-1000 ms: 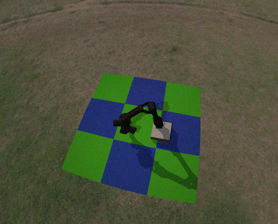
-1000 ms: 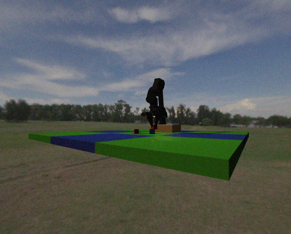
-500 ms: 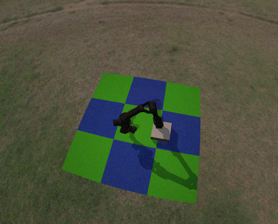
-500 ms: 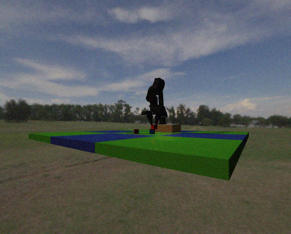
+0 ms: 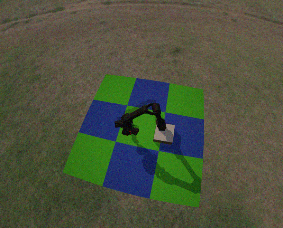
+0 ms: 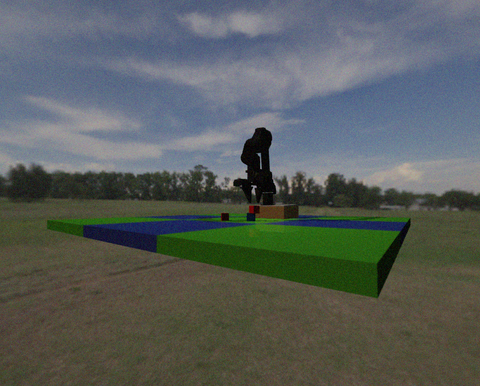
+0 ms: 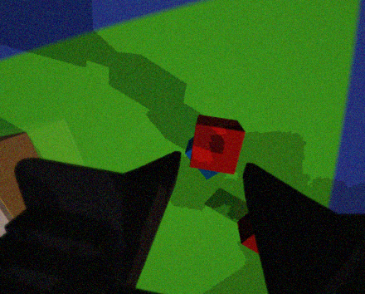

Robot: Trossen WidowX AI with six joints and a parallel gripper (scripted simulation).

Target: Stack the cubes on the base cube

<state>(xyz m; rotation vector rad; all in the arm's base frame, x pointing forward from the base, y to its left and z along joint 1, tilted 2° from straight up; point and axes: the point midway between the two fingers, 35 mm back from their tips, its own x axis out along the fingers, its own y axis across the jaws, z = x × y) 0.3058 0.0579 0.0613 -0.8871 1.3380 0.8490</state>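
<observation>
The blue base cube (image 6: pixel 250 217) (image 7: pixel 207 174) is on the green centre tile, mostly hidden from above by one red cube (image 6: pixel 253 209) (image 7: pixel 216 155). This red cube looks level on its top, offset to the right in the exterior view and turned relative to it. The other red cube (image 6: pixel 225 216) (image 7: pixel 250 244) is on the same tile, to the left in the exterior view; the right finger partly hides it in the wrist view. My gripper (image 6: pixel 253 202) (image 7: pixel 211 163) is open and empty just above the upper red cube. In the top view the arm hides most of the cubes.
A brown box with a pale top (image 5: pixel 161 136) (image 6: pixel 278 211) (image 7: pixel 12 166) carries the arm's base, beside the cubes. The checkered blue and green platform (image 5: pixel 87 156) (image 6: pixel 273 241) ends in a raised edge above the grass. The arm's shadow crosses several tiles.
</observation>
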